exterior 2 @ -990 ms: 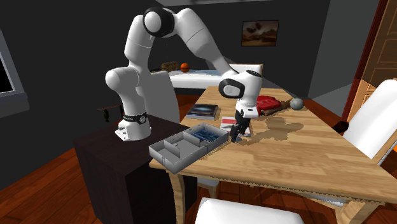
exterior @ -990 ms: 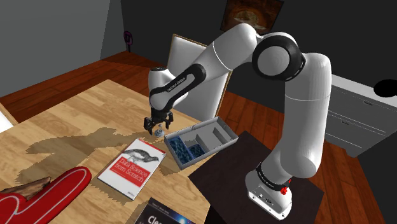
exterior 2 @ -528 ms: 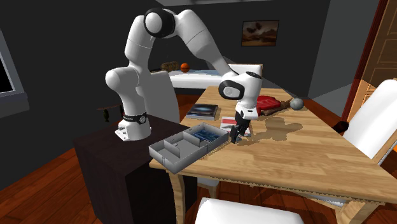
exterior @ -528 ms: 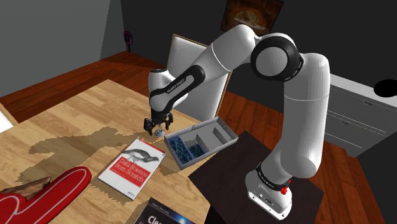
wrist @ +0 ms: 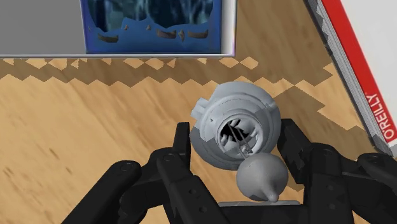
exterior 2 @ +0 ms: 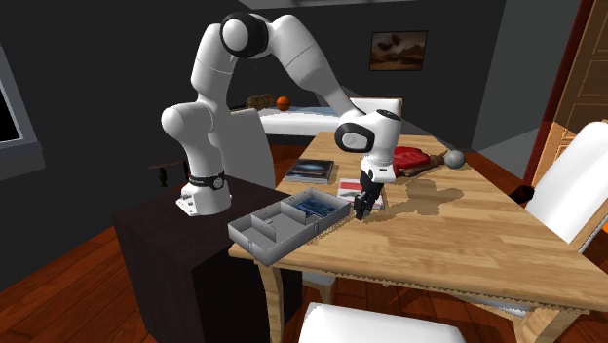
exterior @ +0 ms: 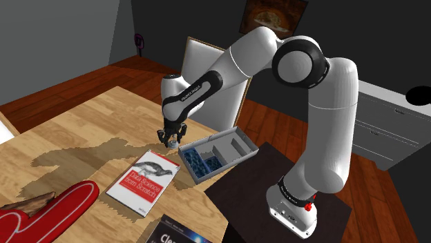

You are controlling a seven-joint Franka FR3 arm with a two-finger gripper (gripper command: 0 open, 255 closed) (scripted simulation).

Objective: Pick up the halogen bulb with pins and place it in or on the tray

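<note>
The halogen bulb is a small grey reflector bulb lying on the wooden table, with its pins toward the hand. My black gripper is down over it, and its fingers clasp the bulb's sides. In the shoulder view the gripper stands at the table's edge, just left of the grey tray, hiding most of the bulb. The tray has several compartments, one with a blue lining. In the second exterior view the gripper points down beside the tray's far end.
A red and white book lies close beside the bulb, its top edge near my fingers. A red mitt-like thing and a dark book lie nearer the shoulder camera. White chairs surround the table.
The fingers stood apart around the bulb and have now closed on it. The hand sank slightly toward the table; the arm otherwise held its place.
</note>
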